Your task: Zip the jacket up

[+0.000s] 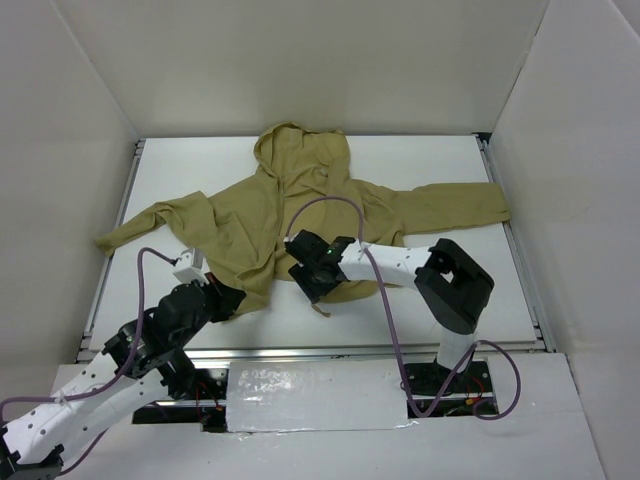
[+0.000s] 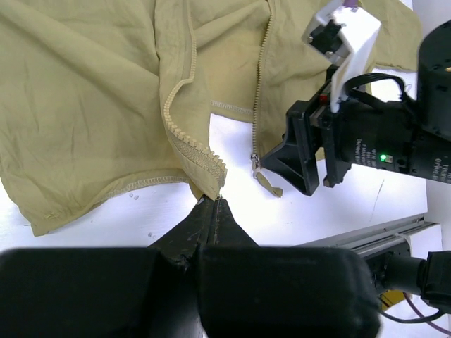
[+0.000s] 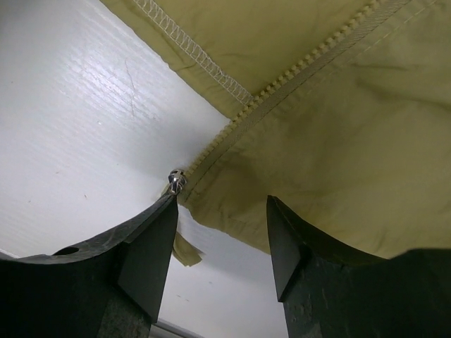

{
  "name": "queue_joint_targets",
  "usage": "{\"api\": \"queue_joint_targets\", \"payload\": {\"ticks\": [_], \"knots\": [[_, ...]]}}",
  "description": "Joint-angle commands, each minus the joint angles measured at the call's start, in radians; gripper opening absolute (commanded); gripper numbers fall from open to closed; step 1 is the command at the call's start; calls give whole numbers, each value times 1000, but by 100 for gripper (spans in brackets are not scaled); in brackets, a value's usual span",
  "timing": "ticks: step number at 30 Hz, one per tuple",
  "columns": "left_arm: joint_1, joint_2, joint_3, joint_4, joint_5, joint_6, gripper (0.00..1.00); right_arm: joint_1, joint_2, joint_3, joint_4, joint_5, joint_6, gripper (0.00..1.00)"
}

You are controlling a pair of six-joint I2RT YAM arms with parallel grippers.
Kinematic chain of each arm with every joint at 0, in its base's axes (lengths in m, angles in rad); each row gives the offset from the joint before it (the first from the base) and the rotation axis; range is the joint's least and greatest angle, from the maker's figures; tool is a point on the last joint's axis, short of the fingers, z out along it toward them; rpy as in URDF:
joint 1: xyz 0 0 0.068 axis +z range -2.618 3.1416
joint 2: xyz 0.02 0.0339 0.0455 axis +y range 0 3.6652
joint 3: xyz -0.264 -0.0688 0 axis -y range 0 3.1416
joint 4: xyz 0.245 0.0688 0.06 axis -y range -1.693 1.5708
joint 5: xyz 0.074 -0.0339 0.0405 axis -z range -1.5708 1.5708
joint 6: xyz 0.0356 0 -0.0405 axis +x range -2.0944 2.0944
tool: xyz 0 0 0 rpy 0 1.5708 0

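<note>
Jacket [image 1: 300, 200]: khaki, hooded, wrinkled; flat on the white table [image 1: 480, 290], hood toward the far wall, sleeves spread to both sides.
Zipper [image 2: 259, 84]: open in the lower part, the two toothed edges apart near the hem; silver slider [image 3: 176, 182] at the bottom of one edge, small cloth tab [image 3: 184, 250] just below it.
Left arm: low over the near table edge, reaching to the hem of the left panel.
Left gripper [image 2: 213, 204]: fingers closed together, pinching the bottom corner of the other toothed edge.
Right arm: bent at the elbow, forearm stretched leftward over the hem.
Right gripper [image 3: 218, 239]: fingers moderately apart over the cloth, one fingertip [image 3: 158, 218] right at the slider; contact not possible to tell; nothing held.
</note>
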Motion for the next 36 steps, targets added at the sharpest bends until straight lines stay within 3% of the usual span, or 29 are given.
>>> {"api": "queue_joint_targets", "payload": {"ticks": [1,15,19,25,28,32,36], "knots": [[5,4,16,24,23,47,0,15,15,31,-9,35,-13,60],[5,12,4,53,60,78,0,22,84,47,-12,-11,-16,55],[5,15,4,58,61,83,0,27,116,66,-23,4,1,47],[5,13,0,56,58,86,0,35,138,71,-26,1,16,24],[4,13,-8,56,58,86,0,35,119,59,-15,-10,27,0],[5,21,-23,73,71,90,0,35,35,27,26,-19,60,0],[5,61,-81,235,120,119,0,35,-112,-82,142,-1,120,0]]}}
